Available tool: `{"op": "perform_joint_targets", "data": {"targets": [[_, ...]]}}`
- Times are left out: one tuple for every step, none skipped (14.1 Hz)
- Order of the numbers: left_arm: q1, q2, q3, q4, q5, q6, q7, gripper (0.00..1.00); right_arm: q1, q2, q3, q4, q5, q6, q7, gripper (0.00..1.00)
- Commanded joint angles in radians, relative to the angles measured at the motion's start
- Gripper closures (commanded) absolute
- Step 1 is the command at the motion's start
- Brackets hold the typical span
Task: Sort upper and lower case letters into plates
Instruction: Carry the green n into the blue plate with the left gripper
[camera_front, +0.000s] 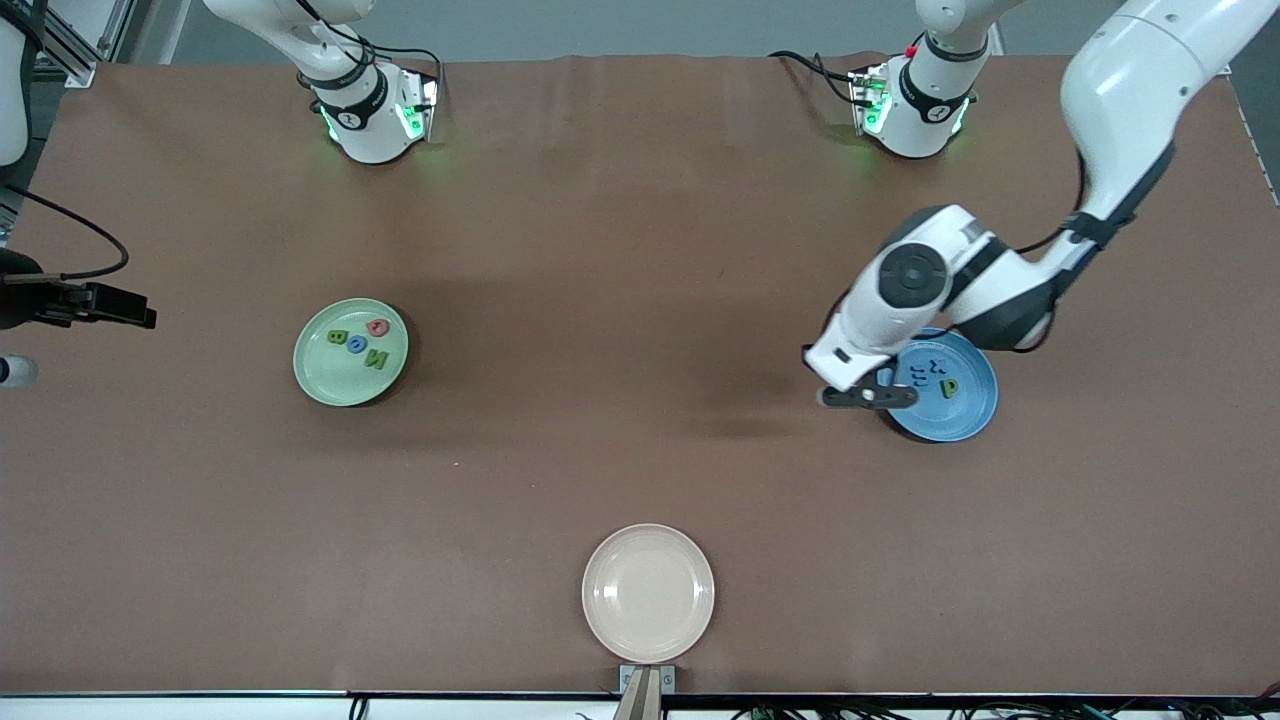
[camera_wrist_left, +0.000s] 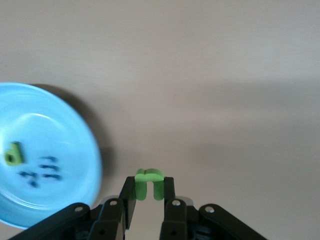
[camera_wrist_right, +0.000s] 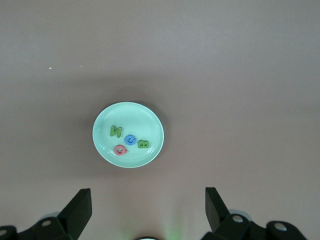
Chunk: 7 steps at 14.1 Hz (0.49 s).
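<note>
The brown table (camera_front: 640, 300) is evenly lit from above in the front view, and soft shadows are cast beside the light green plate (camera_front: 350, 352) and beneath the left arm. Motion blur is seen on the blue plate (camera_wrist_left: 45, 155) in the left wrist view. Green glow is thrown at both bases.

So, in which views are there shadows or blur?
Front view: soft arm shadows on the table. Left wrist view: the blue plate and its letters look smeared; a dark shadow beside its rim. Right wrist view: sharp, with a faint shadow around the green plate.
</note>
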Motion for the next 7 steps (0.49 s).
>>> {"op": "perform_joint_targets", "data": {"targets": [[0.088, -0.011, -0.019, -0.040, 0.070, -0.005, 0.064, 0.94, 0.000, -0.085, 0.002, -0.061, 0.015, -0.012, 0.001, 0.00], [0.120, -0.003, -0.017, -0.046, 0.096, -0.003, 0.085, 0.93, -0.001, -0.115, 0.002, -0.091, 0.015, -0.008, 0.001, 0.00], [0.149, 0.004, -0.016, -0.054, 0.116, 0.002, 0.113, 0.93, -0.001, -0.150, 0.002, -0.127, 0.015, -0.002, 0.001, 0.00], [0.177, 0.015, -0.013, -0.057, 0.133, 0.003, 0.148, 0.92, -0.001, -0.180, 0.002, -0.157, 0.014, 0.001, 0.001, 0.00], [0.201, 0.027, -0.010, -0.065, 0.145, 0.006, 0.177, 0.92, -0.003, -0.211, 0.002, -0.174, 0.011, -0.003, 0.001, 0.00], [0.221, 0.038, -0.007, -0.068, 0.162, 0.009, 0.197, 0.92, -0.004, -0.231, 0.002, -0.177, 0.009, -0.012, -0.005, 0.00], [0.229, 0.049, 0.007, -0.068, 0.181, 0.009, 0.211, 0.92, -0.004, -0.250, 0.002, -0.178, 0.009, -0.032, -0.005, 0.00]]}}
